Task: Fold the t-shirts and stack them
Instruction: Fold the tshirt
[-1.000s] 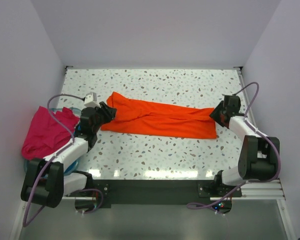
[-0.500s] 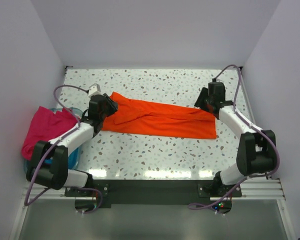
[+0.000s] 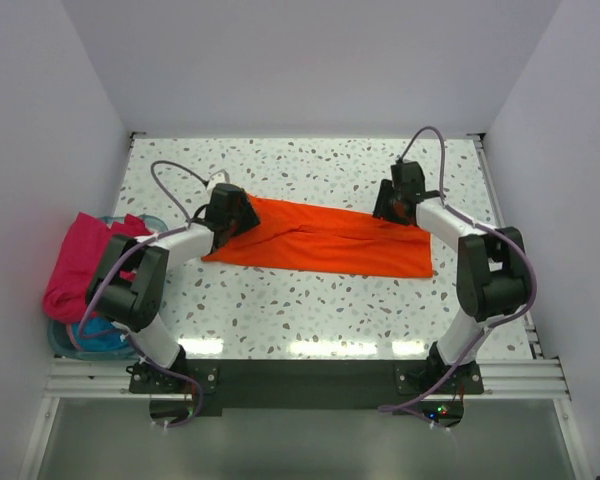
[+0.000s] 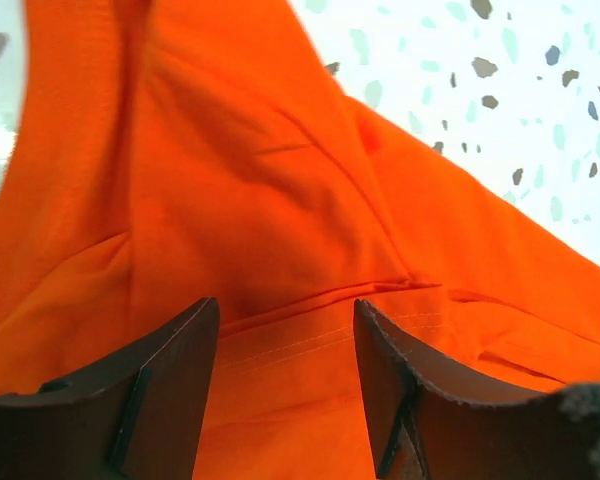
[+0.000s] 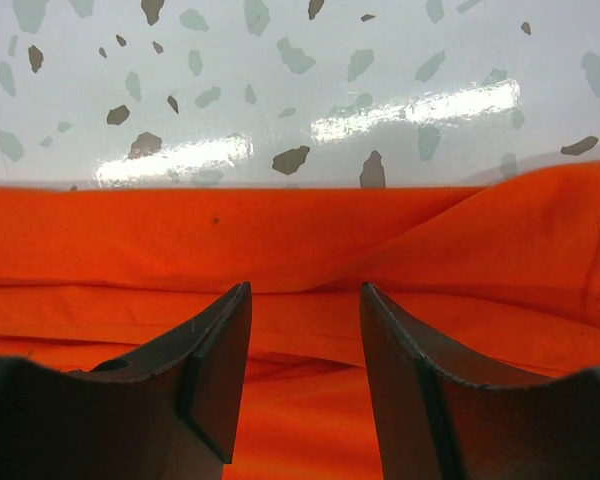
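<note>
The orange t-shirt is lying stretched across the counter, nearer the far edge. The left claw and right claw are sitting over its ends, both with fingers apart.

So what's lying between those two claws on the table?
The orange t-shirt, stretched out flat from the left claw across to the right claw. The overhead view shows it best.
</note>
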Robot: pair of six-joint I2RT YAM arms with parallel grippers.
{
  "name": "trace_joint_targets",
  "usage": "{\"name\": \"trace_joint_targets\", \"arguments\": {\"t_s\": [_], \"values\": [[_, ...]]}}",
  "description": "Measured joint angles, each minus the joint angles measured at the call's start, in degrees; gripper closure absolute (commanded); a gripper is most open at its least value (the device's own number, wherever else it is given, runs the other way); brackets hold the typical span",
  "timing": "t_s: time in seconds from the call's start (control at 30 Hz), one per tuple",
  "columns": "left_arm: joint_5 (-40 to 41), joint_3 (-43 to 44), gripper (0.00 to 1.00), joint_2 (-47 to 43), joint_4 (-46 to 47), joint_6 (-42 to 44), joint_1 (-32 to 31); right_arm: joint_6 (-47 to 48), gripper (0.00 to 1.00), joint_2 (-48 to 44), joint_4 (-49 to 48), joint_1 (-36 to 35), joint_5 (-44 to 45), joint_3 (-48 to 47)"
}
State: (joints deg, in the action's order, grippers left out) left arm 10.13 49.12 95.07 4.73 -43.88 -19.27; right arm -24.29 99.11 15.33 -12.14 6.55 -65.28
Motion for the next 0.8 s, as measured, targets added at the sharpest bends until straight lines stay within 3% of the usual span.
{"name": "trace_joint_targets", "arguments": {"t_s": [0.3,0.43,0.6,0.8], "values": [[-1.4,9.1,0.35,7.2,-0.2,4.1,-3.9,0.2,0.50,1.1,0.5,-0.9,1.3,-0.2],[-2.3,14.5,0.39,11.1,-0.7,7.1,-4.9,0.2,0.50,1.1,0.5,-0.9,1.7,0.3],[-2.8,19.6,0.50,14.7,-2.9,10.4,-6.0,0.1,0.50,1.0,0.6,-0.9,2.4,1.4],[-2.3,20.1,0.52,15.1,-6.8,12.3,-8.6,0.0,0.50,0.4,0.5,-0.9,3.0,2.3]]}}
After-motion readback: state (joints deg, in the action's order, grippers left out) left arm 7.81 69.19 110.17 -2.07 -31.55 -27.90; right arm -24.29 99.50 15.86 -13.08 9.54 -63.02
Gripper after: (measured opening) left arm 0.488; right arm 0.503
